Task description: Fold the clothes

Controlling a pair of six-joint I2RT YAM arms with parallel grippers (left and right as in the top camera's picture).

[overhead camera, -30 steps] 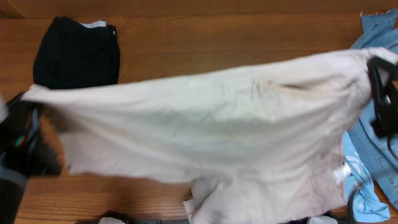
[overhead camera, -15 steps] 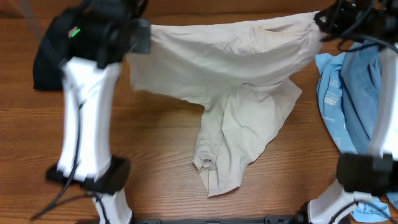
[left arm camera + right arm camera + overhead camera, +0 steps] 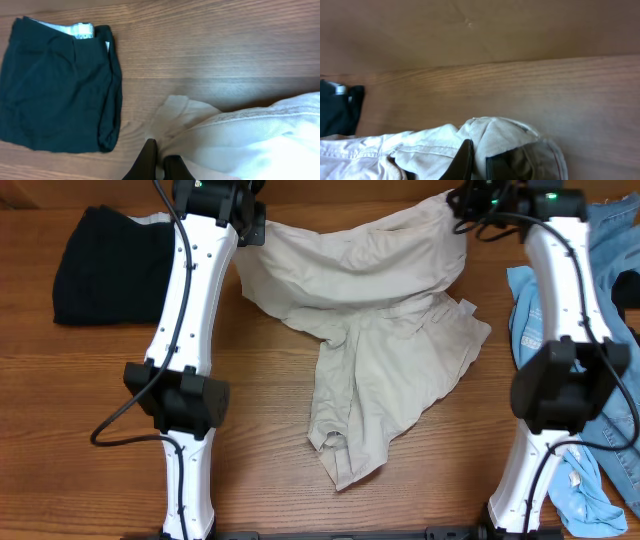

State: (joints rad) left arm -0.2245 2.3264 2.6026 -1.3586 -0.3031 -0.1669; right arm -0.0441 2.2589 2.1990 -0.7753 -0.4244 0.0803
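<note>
Shorts [image 3: 370,330] of pale beige cotton hang partly lifted above the wooden table [image 3: 90,400], and we place everything else by them. At their far left corner we see the left gripper [image 3: 250,225] pinched tight on the cloth edge; at their far right corner the right gripper [image 3: 462,205] is likewise clamped on a bunched fold. The legs trail down toward us in a crumpled heap. Left of the shorts, apart from them, sits a folded black garment [image 3: 120,265] with a white label [image 3: 82,31] whose writing we cannot read. Right of the shorts lie blue garments [image 3: 590,310], their pale print illegible.
</note>
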